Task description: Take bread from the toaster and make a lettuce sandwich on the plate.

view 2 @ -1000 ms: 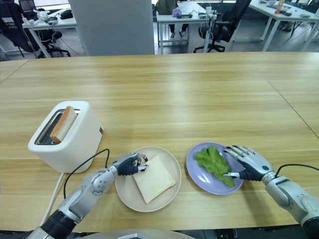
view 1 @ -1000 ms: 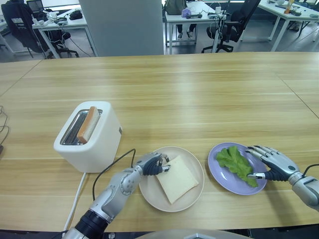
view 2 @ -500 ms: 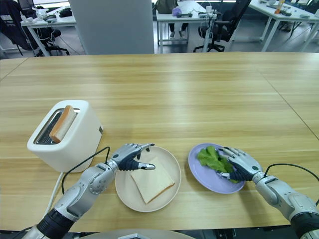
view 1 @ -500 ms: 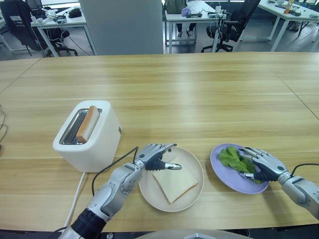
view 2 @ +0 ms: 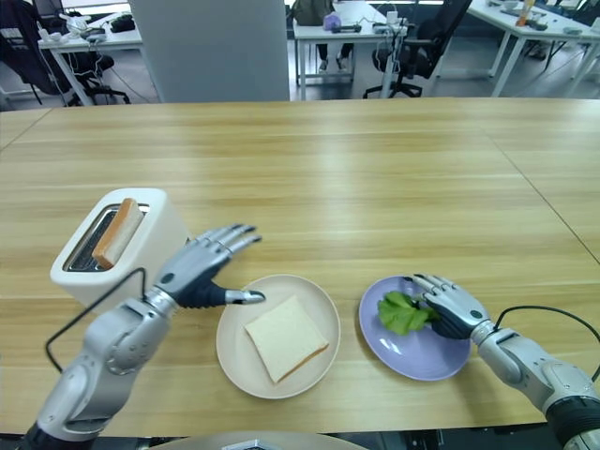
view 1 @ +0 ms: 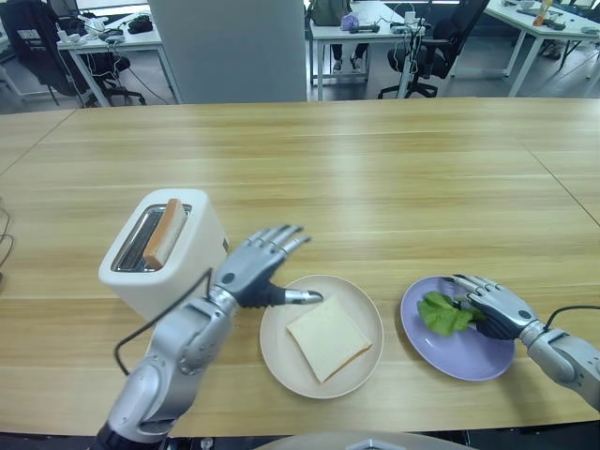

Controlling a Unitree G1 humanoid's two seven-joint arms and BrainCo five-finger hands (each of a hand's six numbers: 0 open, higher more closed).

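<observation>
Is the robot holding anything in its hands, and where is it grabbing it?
The right hand grips the lettuce by its right edge, on the purple plate. The left hand is open and holds nothing.

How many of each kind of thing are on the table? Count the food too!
bread slices: 2
plates: 2
toaster: 1
lettuce leaf: 1
Total: 6
</observation>
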